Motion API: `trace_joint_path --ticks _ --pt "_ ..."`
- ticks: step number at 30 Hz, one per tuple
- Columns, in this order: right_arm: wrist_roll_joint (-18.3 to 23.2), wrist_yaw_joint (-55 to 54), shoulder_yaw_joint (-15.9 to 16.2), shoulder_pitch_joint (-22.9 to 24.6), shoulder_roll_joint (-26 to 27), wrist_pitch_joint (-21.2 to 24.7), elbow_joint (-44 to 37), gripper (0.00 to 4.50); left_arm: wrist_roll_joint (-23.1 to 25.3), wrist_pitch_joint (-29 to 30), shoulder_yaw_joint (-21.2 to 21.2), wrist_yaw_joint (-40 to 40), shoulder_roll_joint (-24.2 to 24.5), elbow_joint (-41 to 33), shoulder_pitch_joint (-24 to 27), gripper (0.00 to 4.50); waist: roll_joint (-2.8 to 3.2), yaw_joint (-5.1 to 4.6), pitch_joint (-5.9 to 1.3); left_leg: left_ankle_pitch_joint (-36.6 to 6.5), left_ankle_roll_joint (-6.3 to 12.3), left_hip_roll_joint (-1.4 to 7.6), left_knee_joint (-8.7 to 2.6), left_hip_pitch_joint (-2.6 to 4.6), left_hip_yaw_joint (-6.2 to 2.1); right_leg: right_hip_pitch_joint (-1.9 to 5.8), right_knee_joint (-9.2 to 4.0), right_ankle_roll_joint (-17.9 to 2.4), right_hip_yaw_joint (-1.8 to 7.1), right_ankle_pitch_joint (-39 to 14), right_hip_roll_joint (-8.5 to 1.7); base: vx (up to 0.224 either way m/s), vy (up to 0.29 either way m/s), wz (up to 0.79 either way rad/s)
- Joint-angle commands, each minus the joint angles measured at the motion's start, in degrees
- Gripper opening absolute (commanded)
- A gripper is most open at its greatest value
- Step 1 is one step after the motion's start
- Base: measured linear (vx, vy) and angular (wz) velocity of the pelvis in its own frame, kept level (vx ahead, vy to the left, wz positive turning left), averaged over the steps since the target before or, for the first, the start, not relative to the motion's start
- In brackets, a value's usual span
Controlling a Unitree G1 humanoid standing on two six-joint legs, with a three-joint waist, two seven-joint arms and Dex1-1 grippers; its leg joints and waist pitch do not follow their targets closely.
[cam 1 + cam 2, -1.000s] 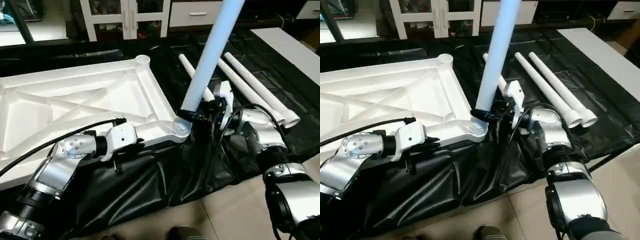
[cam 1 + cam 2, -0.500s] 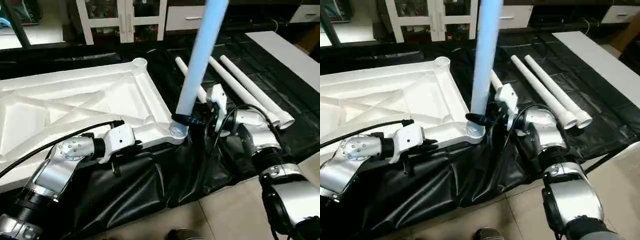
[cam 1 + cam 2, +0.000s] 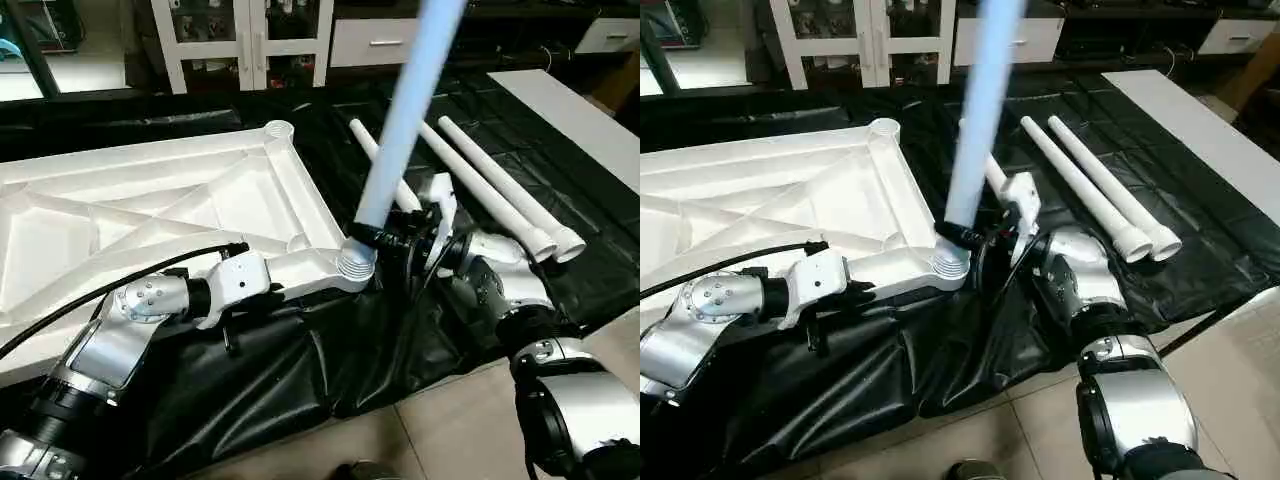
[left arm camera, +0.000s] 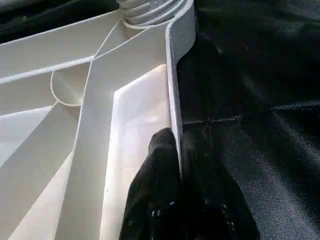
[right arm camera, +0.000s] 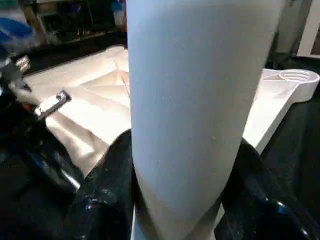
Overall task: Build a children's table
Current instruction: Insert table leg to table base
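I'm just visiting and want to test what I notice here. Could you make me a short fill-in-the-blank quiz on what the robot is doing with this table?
1. The right gripper holds a table leg whose lower end is at a corner ____ of the white table top.
2. The left gripper is shut on the top's ____.
3. ____ spare legs lie on the black sheet.
4. The top lies with its ____ underside facing up.

Missing words: socket; rim; Three; ribbed

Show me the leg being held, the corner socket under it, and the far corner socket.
held leg (image 3: 400, 120), left eye view, mid shaft.
near corner socket (image 3: 357, 262), left eye view, ribbed collar.
far corner socket (image 3: 884, 128), right eye view, round rim.
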Motion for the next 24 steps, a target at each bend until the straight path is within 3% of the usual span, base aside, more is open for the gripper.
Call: trace_joint_path --ticks 1,7,11,15,24 --pt "-3.9 -3.4 2.5 5.3 -0.3 4.4 6.9 1.84 -0.4 -0.4 -2.2 -2.0 -0.7 -1.4 0.8 0.0 1.19 0.35 -1.5 -18.0 1.65 1.78 -4.2 0.51 -0.76 0.81 -4.61 -14.6 1.24 -12.8 -2.73 0.0 0.0 0.0" --pt "-4.9 -2.4 2.9 6.8 0.0 4.3 5.4 1.84 -0.3 -0.4 -2.2 -2.1 -0.8 -1.1 0.6 0.0 1.16 0.37 -1.38 -18.8 1.43 1.82 -4.36 0.54 -0.75 0.76 -4.8 -14.5 1.22 -13.6 -2.76 0.0 0.0 0.0" --pt "-8.4 -0.8 6.5 8.9 0.0 0.3 3.7 1.84 0.0 -0.5 -2.3 -2.0 -0.8 -1.1 0.5 0.0 1.07 0.55 -1.5 -18.1 1.41 1.83 -4.4 0.58 -0.7 0.77 -4.86 -14.0 1.24 -13.2 -2.75 0.0 0.0 0.0" --pt "-9.5 -0.2 7.9 9.9 0.1 -1.6 2.7 1.84 0.1 -0.5 -2.4 -2.0 -0.8 -1.1 0.4 0.0 1.0 0.64 -1.52 -17.2 1.68 1.8 -4.46 0.54 -0.62 0.89 -4.86 -14.1 1.23 -11.9 -2.72 0.0 0.0 0.0" --pt "-9.2 0.5 8.3 11.8 0.4 -2.5 0.2 1.84 0.3 -0.5 -2.4 -1.9 -0.8 -1.0 0.4 0.0 0.93 0.83 -1.48 -17.6 1.59 1.83 -4.59 0.62 -0.6 0.81 -5.1 -13.4 1.32 -13.2 -2.73 0.0 0.0 0.0"
